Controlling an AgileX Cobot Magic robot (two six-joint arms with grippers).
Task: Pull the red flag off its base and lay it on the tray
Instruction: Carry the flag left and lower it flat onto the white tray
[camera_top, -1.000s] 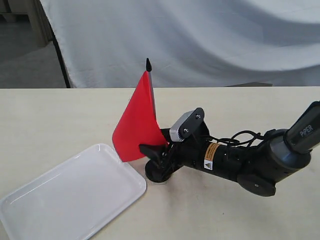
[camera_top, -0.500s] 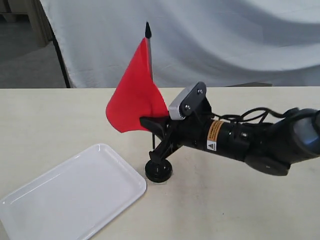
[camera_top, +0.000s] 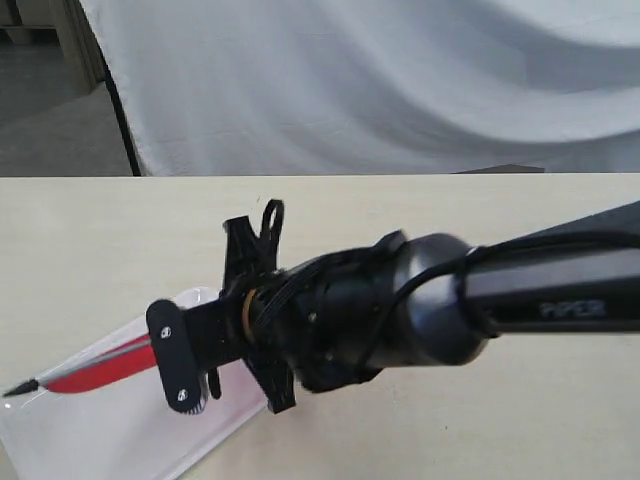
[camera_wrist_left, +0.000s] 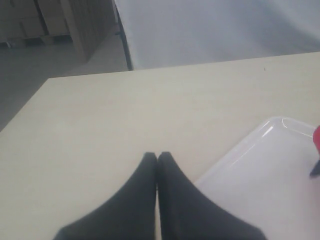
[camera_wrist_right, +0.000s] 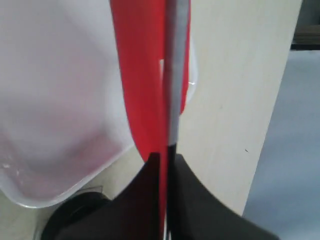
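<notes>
The red flag (camera_top: 103, 374) lies nearly level just above the white tray (camera_top: 100, 440), its black tip (camera_top: 17, 389) pointing left. My right gripper (camera_wrist_right: 167, 161) is shut on the flag's stick (camera_wrist_right: 176, 75) and on the red sheet (camera_wrist_right: 140, 75) over the tray (camera_wrist_right: 50, 100). The black base (camera_wrist_right: 70, 216) shows beside the tray's corner in the right wrist view; in the exterior view the arm hides it. My left gripper (camera_wrist_left: 157, 156) is shut on nothing, low over the table beside the tray (camera_wrist_left: 270, 170). A sliver of the flag (camera_wrist_left: 317, 140) shows at that view's edge.
The right arm (camera_top: 420, 310) stretches across the light wooden table (camera_top: 100, 240) from the right and fills the middle of the exterior view. A white cloth backdrop (camera_top: 380, 80) hangs behind the table's far edge.
The right gripper lifted the flag up off its base, then swung it left and tipped it from upright to nearly level over the tray. The arm now covers the base.
</notes>
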